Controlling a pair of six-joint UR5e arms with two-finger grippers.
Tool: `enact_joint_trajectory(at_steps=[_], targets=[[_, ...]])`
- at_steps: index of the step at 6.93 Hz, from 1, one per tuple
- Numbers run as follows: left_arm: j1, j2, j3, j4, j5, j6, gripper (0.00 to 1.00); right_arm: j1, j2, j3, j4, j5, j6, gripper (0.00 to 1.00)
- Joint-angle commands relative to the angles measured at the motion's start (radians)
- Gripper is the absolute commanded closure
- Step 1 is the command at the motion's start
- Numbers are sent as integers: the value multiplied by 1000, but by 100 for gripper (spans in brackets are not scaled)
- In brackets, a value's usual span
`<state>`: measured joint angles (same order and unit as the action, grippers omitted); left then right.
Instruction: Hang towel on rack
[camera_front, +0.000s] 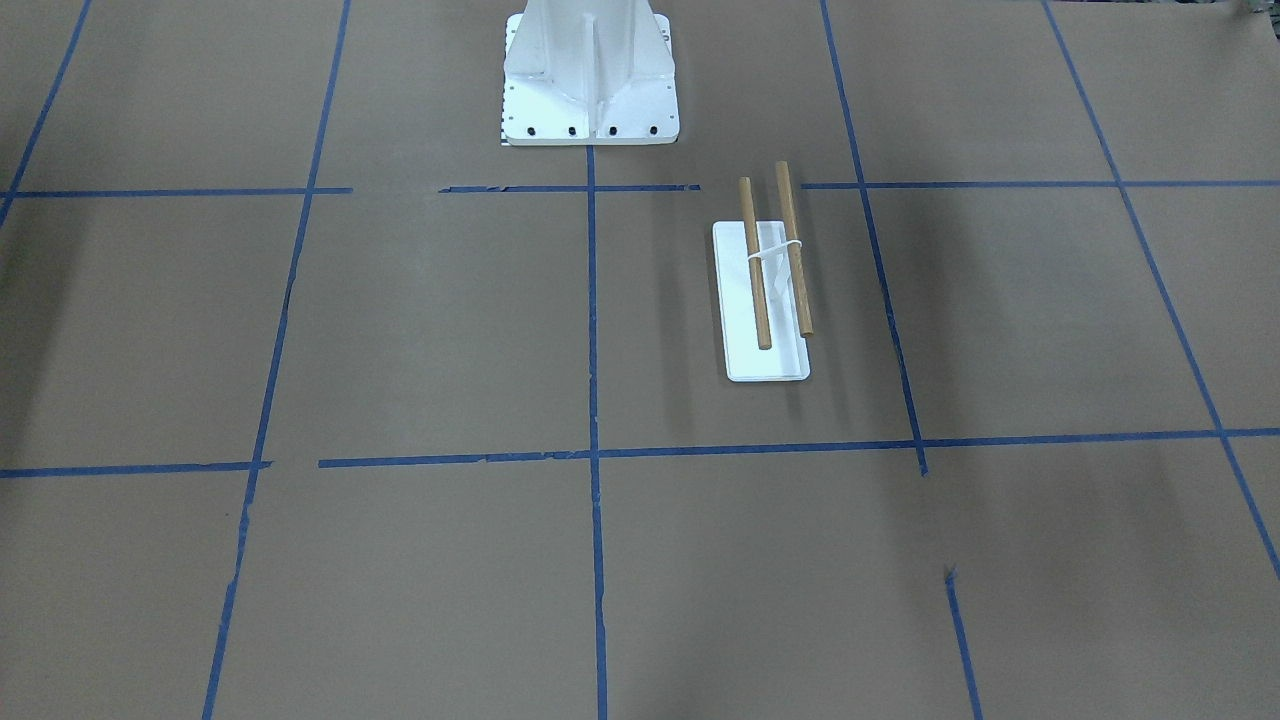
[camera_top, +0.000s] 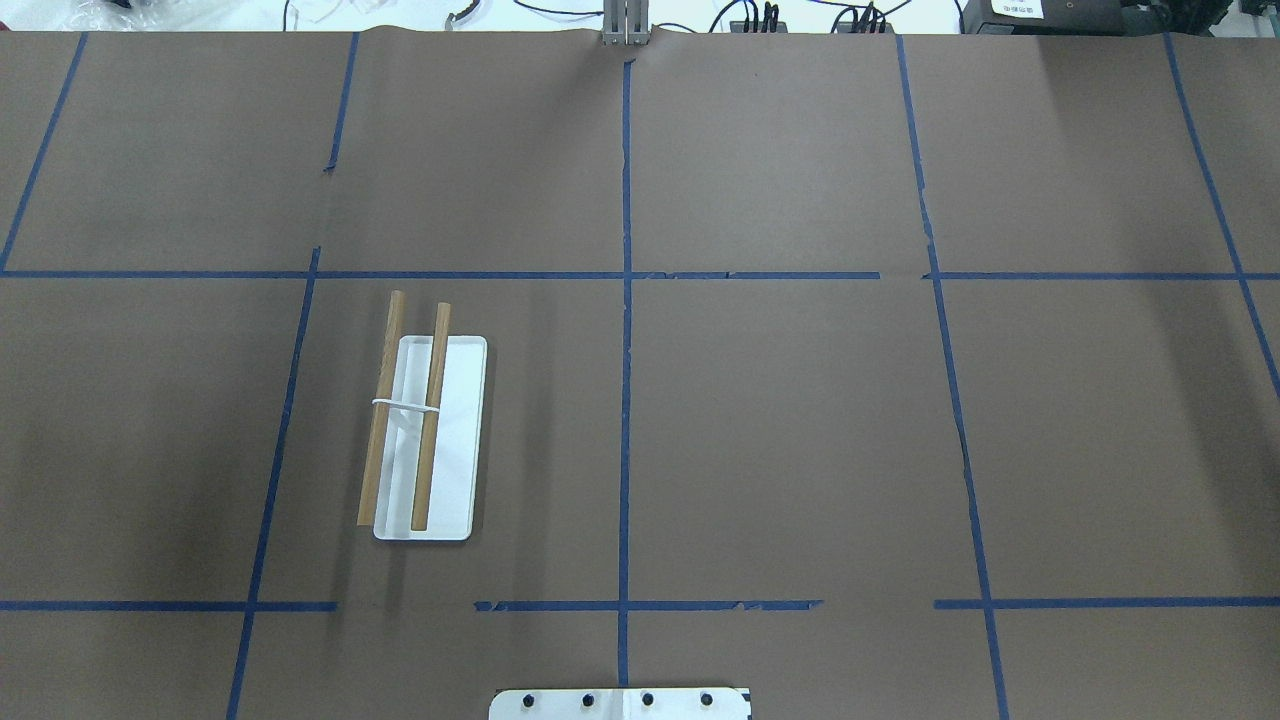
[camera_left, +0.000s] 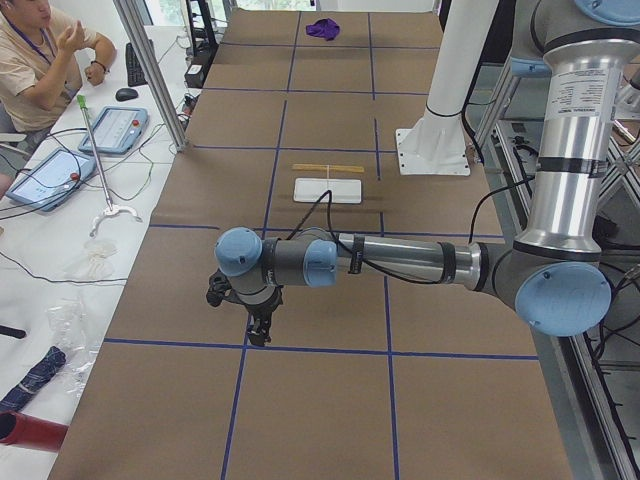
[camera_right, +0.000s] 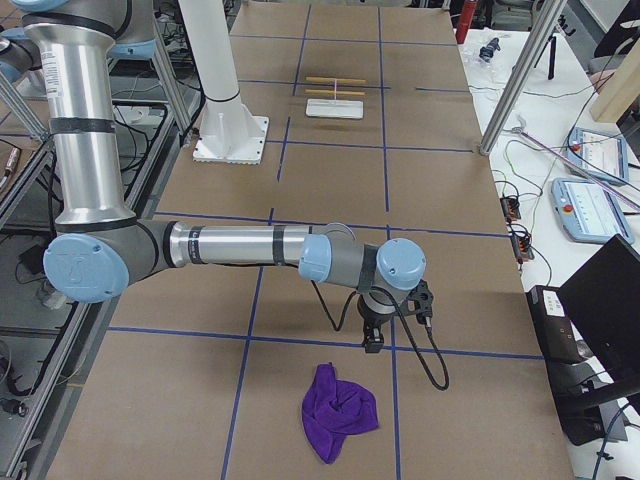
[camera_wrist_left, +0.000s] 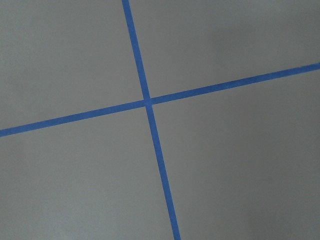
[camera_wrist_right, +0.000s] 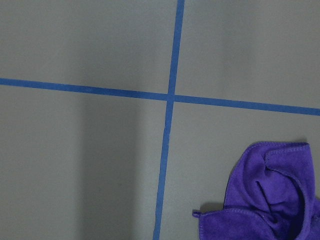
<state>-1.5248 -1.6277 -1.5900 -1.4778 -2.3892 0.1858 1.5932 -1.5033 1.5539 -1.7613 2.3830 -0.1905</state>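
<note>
The purple towel (camera_right: 340, 410) lies crumpled on the brown paper at the table's right end; it also shows in the right wrist view (camera_wrist_right: 270, 200) and far off in the exterior left view (camera_left: 323, 28). The rack (camera_front: 770, 270), two wooden dowels over a white base, stands bare on the robot's left half (camera_top: 420, 430). My right gripper (camera_right: 372, 345) points down above the paper just short of the towel. My left gripper (camera_left: 258, 335) hangs over a tape crossing near the table's left end. I cannot tell whether either gripper is open or shut.
The white bolted robot pedestal (camera_front: 590, 80) stands at mid table by the robot's side. Aluminium frame posts (camera_left: 150, 70) (camera_right: 520, 70) rise at the operators' edge. An operator (camera_left: 40, 60) sits beside tablets and cables. Blue tape lines (camera_top: 625, 400) grid the paper.
</note>
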Motion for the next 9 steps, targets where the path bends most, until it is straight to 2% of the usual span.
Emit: enact_joint_trajectory(at_steps=[1, 2, 7, 8, 9], targets=[[-3, 5, -15, -10, 5, 7, 0, 1, -12, 0, 0, 17, 8, 0], [-3, 6, -51, -10, 2, -2, 0, -1, -17, 2, 2, 25, 6, 0], [-3, 12, -68, -16, -1, 1, 0, -8, -17, 2, 3, 50, 3, 0], [-3, 52, -105, -18, -1, 3, 0, -12, -31, 14, 20, 44, 0, 0], [-3, 58, -114, -16, -1, 0, 0, -12, -82, 3, 90, 19, 9, 0]])
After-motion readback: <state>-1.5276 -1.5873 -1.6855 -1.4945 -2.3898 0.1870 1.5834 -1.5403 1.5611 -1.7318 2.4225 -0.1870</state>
